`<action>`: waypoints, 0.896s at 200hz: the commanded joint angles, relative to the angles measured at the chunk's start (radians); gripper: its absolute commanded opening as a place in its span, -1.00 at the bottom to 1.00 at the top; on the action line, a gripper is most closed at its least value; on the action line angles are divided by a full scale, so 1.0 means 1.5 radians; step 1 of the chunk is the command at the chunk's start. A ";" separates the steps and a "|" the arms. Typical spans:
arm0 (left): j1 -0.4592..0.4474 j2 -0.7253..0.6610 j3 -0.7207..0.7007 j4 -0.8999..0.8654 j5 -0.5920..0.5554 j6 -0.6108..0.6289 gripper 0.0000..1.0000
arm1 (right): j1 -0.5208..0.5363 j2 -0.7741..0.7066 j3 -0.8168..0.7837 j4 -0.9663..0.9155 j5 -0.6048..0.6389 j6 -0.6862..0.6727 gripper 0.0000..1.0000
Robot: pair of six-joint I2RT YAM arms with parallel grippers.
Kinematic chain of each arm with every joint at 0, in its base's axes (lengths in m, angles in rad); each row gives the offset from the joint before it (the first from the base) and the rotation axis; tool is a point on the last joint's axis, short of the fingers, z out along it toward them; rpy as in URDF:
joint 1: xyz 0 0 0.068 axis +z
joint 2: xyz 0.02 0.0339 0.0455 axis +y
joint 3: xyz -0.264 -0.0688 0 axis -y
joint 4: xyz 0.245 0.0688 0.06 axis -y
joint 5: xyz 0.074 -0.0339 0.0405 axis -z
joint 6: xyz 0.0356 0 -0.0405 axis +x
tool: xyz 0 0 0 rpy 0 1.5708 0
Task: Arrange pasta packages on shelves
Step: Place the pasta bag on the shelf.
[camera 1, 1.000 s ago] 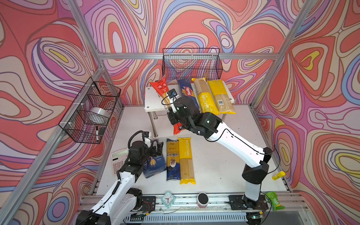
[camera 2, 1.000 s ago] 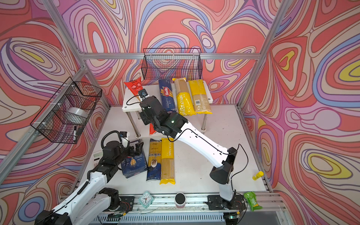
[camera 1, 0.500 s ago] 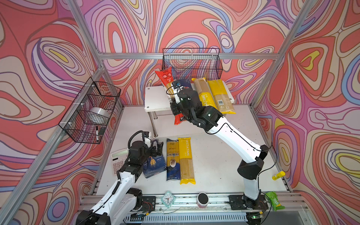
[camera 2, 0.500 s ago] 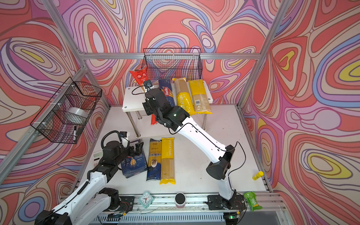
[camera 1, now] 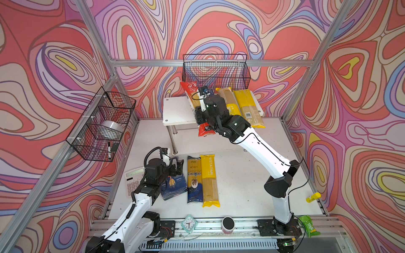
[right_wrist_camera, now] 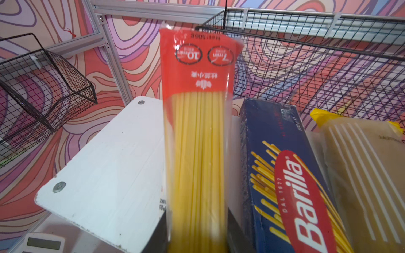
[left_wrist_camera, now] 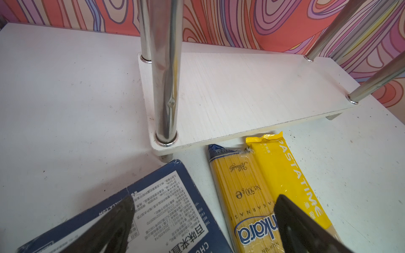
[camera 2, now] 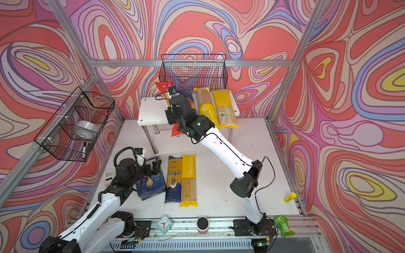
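White tabletop point(camera 1: 241, 175): right gripper point(camera 1: 201, 117) grasps the red spaghetti bag point(right_wrist_camera: 197, 131), tilted across the rack's top board point(camera 1: 175, 111) beside a Barilla box point(right_wrist_camera: 285, 186); left gripper point(camera 1: 177, 164) hangs, fingers spread, over a dark-blue pasta box point(camera 1: 175, 186).

Rack's top board point(camera 1: 175, 111) carries a Barilla box point(right_wrist_camera: 285, 175), a yellow PASTATIME bag point(camera 2: 205, 107) and a barcode bag point(camera 1: 248, 109). On the white table point(camera 1: 241, 197), just before the rack, lie a wide blue box point(camera 1: 175, 186), an Ankara pack point(camera 1: 194, 177) and a second PASTATIME bag point(camera 1: 209, 179), side by side.

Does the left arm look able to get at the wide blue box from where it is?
Probably yes: the left gripper hangs open right over the box, one finger above its face, and nothing lies between them.
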 commanded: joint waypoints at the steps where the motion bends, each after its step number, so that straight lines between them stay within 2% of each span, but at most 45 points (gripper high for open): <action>1: -0.002 -0.002 0.000 -0.002 0.002 0.006 1.00 | -0.009 -0.005 0.012 0.076 -0.001 0.012 -0.31; 49: -0.002 -0.004 -0.002 -0.002 0.002 0.006 1.00 | -0.009 -0.009 0.018 0.069 -0.023 0.016 -0.07; 79: -0.002 -0.003 -0.002 -0.001 0.001 0.007 1.00 | -0.009 -0.050 -0.013 0.077 -0.084 0.012 -0.01; 102: -0.002 -0.002 -0.001 -0.003 0.002 0.007 1.00 | -0.009 -0.129 -0.111 0.124 -0.206 -0.014 -0.10; 113: -0.002 -0.004 -0.001 -0.003 0.002 0.006 1.00 | -0.009 -0.178 -0.169 0.144 -0.235 -0.026 -0.17; 158: -0.002 0.000 -0.001 -0.001 0.004 0.008 1.00 | -0.009 -0.277 -0.248 0.036 -0.265 -0.096 -0.31; 179: -0.002 0.003 0.002 -0.002 0.004 0.007 1.00 | -0.008 -0.325 -0.312 0.032 -0.250 -0.103 -0.49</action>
